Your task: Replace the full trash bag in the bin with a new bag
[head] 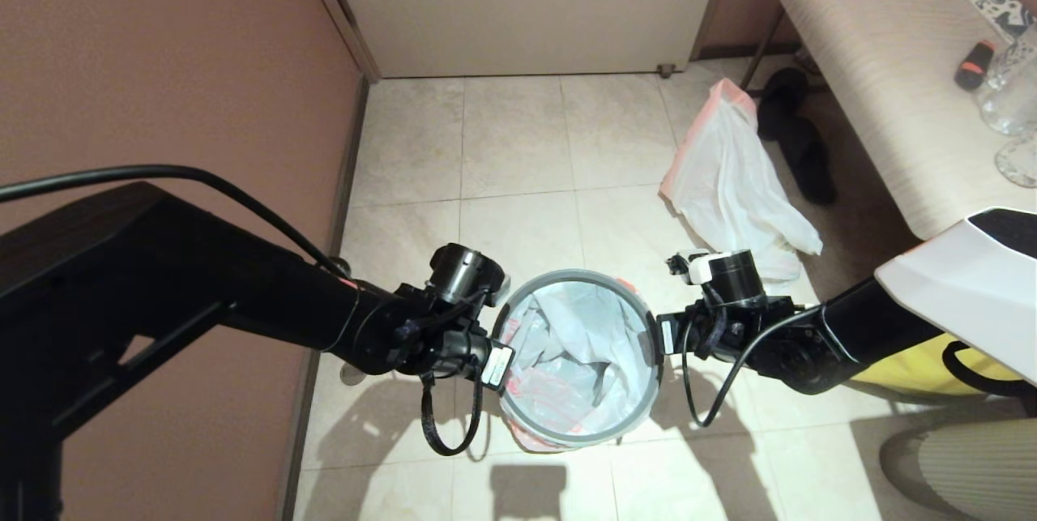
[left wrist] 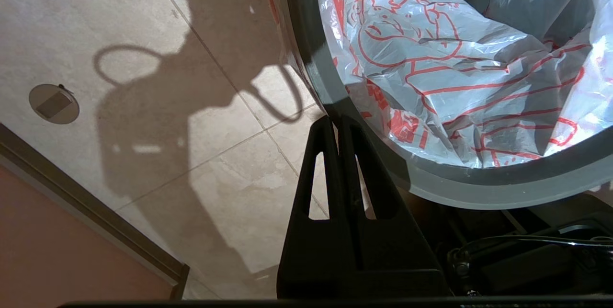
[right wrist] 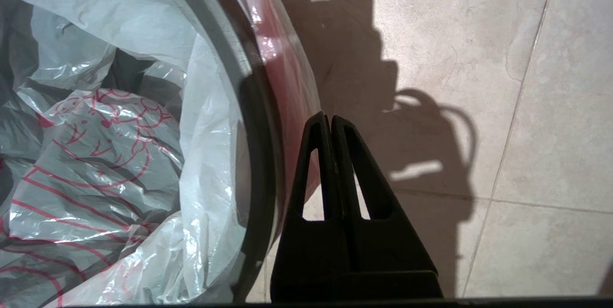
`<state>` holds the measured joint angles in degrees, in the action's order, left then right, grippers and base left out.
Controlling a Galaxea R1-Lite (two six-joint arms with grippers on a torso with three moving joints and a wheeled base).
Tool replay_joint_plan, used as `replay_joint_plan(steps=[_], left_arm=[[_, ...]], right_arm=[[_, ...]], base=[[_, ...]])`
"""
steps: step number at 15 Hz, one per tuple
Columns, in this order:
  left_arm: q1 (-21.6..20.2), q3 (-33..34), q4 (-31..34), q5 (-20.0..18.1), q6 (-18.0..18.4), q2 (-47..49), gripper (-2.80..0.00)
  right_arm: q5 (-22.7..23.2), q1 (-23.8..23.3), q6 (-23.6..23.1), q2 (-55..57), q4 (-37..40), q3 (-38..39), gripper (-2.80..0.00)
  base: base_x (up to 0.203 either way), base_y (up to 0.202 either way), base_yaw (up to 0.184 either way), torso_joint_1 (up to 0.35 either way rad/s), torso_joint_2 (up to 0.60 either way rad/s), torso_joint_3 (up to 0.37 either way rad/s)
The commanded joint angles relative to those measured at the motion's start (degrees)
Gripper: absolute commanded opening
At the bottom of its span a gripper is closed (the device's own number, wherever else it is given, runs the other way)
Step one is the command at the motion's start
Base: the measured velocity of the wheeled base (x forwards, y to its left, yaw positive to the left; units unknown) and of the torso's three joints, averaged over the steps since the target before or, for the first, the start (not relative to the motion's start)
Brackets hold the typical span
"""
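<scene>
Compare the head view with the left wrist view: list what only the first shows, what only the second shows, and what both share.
Only the head view shows the plain white bag with the pink rim lying on the floor beyond the bin, the bench, the dark slippers, and the right gripper shut at the bin's right side.

Only the left wrist view shows the red drawing on the printed bag.

Both show the bin with its grey hoop, the printed bag lining it, and the left gripper shut beside the rim.
</scene>
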<state>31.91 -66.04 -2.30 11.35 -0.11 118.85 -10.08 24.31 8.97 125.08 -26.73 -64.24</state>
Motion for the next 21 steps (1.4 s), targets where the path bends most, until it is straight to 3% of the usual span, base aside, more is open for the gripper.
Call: replay_joint_plan(steps=[1, 7, 21], left_arm=[[-0.01, -0.23, -0.29, 0.08, -0.06, 1.12, -2.80], [0.31, -3.12, 0.01, 0.08, -0.16, 3.69, -2.80], [0.87, -3.02, -0.07, 0.16, -0.25, 3.93, -2.80]], right_arm=[[-0.11, 0.48, 0.08, -0.01, -0.17, 0.00, -2.80], [-0.03, 0.91, 0.08, 0.17, -0.78, 0.00, -2.80], [-0.06, 0.88, 0.34, -2.85, -3.89, 1.47, -2.80]], base=[[0.000, 0.000, 0.000, 0.000, 0.00, 0.000], [0.000, 0.000, 0.000, 0.000, 0.00, 0.000], [0.000, 0.000, 0.000, 0.000, 0.00, 0.000]])
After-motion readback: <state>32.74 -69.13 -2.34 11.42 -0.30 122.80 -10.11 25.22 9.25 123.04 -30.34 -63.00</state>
